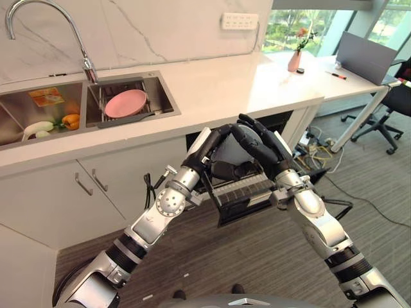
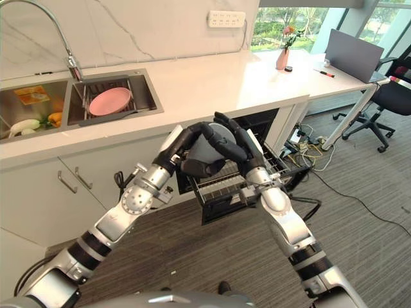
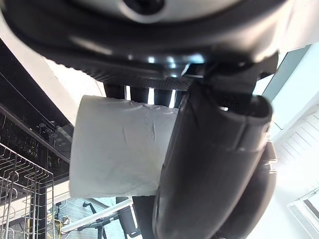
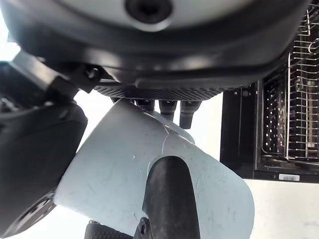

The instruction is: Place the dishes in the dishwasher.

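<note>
Bright daylight from windows (image 1: 302, 22); wrist views blurred close-up.

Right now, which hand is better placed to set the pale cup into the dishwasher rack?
Probably the right hand: its fingers curl over the pale cup directly above the pulled-out rack, while the left hand grips the far edge.

A curved tap (image 1: 45, 25) rises over the double sink (image 1: 160, 96), whose left basin holds vegetables (image 1: 54, 123) (one orange, one pale). A socket strip (image 1: 239, 20) sits on the marble wall. Further along the white counter (image 1: 218, 83) stands a pink vase (image 1: 294, 61) with flowers, near an office chair (image 1: 393, 106).
</note>
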Tool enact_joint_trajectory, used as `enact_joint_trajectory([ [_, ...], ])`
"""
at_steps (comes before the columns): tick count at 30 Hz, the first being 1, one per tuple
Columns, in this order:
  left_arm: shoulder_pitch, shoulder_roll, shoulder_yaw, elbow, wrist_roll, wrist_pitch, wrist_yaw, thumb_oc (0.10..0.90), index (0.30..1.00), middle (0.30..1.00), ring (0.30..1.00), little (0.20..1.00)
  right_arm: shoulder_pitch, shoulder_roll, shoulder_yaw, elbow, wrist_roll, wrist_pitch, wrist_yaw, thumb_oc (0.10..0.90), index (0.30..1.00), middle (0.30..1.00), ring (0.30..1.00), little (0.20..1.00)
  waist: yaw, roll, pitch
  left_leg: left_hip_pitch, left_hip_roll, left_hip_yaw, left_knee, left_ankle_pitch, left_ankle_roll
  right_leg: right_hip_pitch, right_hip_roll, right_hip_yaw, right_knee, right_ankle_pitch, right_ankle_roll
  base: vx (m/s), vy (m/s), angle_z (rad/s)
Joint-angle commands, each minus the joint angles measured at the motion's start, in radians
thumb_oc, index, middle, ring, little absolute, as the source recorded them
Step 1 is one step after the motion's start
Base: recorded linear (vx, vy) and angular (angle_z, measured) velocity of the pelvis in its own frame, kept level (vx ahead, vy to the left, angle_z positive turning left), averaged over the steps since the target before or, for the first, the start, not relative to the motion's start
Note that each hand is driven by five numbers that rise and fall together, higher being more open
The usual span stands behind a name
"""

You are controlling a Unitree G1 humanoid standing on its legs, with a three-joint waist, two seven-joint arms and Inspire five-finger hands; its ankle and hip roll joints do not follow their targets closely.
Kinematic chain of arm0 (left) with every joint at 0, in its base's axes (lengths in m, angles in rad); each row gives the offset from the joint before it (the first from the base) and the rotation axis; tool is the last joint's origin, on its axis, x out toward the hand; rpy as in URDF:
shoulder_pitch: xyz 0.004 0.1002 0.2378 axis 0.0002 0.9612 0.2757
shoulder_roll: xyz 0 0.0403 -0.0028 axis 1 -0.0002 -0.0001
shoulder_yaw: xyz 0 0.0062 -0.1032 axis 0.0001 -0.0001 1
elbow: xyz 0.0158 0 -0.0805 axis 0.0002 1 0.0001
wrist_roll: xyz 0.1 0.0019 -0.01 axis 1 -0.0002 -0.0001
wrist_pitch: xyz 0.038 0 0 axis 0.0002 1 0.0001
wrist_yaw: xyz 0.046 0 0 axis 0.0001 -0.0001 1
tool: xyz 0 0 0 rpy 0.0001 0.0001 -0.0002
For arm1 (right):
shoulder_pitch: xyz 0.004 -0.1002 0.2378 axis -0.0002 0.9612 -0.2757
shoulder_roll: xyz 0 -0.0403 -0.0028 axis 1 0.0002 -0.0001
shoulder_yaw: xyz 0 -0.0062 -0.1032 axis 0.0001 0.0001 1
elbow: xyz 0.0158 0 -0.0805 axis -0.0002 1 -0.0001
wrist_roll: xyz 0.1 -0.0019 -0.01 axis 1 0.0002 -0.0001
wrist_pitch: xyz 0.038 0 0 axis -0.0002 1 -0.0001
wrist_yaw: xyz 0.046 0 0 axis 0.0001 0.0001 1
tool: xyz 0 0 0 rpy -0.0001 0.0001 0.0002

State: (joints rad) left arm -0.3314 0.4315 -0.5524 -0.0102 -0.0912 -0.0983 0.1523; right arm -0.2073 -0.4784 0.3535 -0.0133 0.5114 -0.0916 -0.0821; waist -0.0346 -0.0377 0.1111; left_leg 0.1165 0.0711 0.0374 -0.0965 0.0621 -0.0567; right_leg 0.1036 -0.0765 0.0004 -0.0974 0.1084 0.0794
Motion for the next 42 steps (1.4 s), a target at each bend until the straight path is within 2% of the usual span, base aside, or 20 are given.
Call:
enact_joint_trajectory([
  [1, -0.135, -0.065, 0.014, -0.115, -0.063, -0.131, 0.007, 0.4, 0.3, 0.3, 0.3, 0.3, -0.13, -0.004, 0.011, -0.023, -0.019, -0.06, 0.048, 0.8, 0.9, 0.9, 0.9, 0.9, 0.025, -0.03, -0.044, 0.033, 0.021, 0.088, 0.011, -0.057, -0.035, 0.011, -0.068, -0.012, 0.062, -0.091, 0.09, 0.0, 0.0, 0.0],
  [9, -0.139, -0.065, 0.078, -0.098, -0.102, -0.131, 0.033, 0.4, 0.3, 0.3, 0.3, 0.3, -0.094, -0.013, -0.022, -0.019, -0.049, -0.055, 0.056, 0.8, 0.9, 0.9, 0.9, 0.9, 0.018, -0.026, -0.048, 0.036, 0.019, 0.08, 0.009, -0.056, -0.037, 0.018, -0.068, -0.011, 0.06, -0.091, 0.089, 0.0, 0.0, 0.0],
  [16, -0.16, -0.06, 0.116, -0.071, -0.078, -0.13, 0.067, 0.4, 0.3, 0.3, 0.3, 0.3, -0.077, -0.033, -0.055, -0.047, -0.082, -0.063, 0.06, 0.8, 0.9, 0.9, 0.9, 0.9, 0.009, -0.024, -0.053, 0.039, 0.022, 0.079, 0.009, -0.057, -0.038, 0.017, -0.068, -0.005, 0.062, -0.095, 0.087, 0.0, 0.0, 0.0],
  [33, -0.219, -0.015, 0.183, -0.017, 0.016, -0.117, 0.122, 0.4, 0.3, 0.3, 0.3, 0.3, -0.098, -0.075, -0.043, -0.07, -0.119, -0.057, 0.099, 0.8, 0.9, 0.9, 0.9, 0.9, 0.004, -0.022, -0.05, 0.047, 0.035, 0.092, 0.009, -0.057, -0.05, 0.021, -0.054, -0.012, 0.051, -0.095, 0.082, 0.0, 0.0, 0.0],
  [42, -0.221, -0.022, 0.144, -0.047, 0.011, -0.117, 0.093, 0.4, 0.3, 0.3, 0.3, 0.3, -0.111, -0.05, -0.04, -0.054, -0.13, -0.048, 0.07, 0.8, 0.9, 0.9, 0.9, 0.9, 0.002, -0.015, -0.046, 0.046, 0.039, 0.089, 0.009, -0.055, -0.052, 0.021, -0.049, -0.015, 0.052, -0.099, 0.078, 0.0, 0.0, 0.0],
])
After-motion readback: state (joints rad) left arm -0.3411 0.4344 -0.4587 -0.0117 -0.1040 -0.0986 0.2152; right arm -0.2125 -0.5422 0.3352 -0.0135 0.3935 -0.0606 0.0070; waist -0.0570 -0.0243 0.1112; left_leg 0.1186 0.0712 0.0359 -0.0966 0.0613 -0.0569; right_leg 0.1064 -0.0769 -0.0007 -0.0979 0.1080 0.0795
